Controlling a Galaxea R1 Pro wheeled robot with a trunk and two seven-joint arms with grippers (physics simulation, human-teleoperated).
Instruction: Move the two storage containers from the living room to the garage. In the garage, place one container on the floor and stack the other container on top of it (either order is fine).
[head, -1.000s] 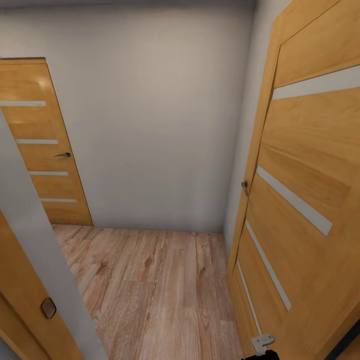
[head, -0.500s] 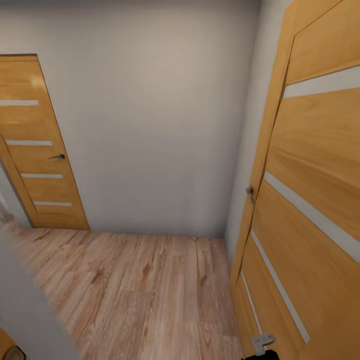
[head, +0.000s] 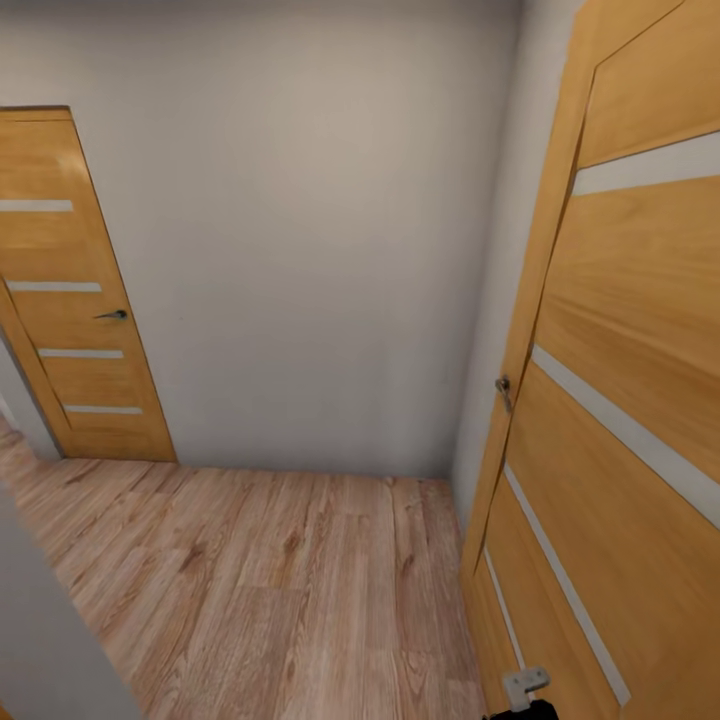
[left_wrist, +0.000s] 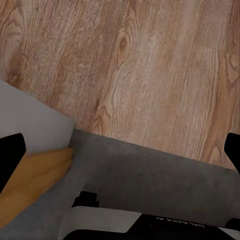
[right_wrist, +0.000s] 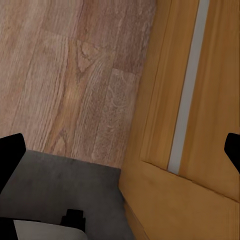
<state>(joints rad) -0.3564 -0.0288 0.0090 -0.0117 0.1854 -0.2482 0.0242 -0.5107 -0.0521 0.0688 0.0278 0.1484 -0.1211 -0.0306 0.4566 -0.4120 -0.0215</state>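
Light wood-plank hallway floor: I was in transit, no bins in sight.
Both my grippers, left and right, stood open and empty; next, I judged, steer clear of the open orange slatted door.

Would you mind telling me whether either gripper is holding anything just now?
Nothing is held: the left gripper and right gripper both hang open over bare floor.
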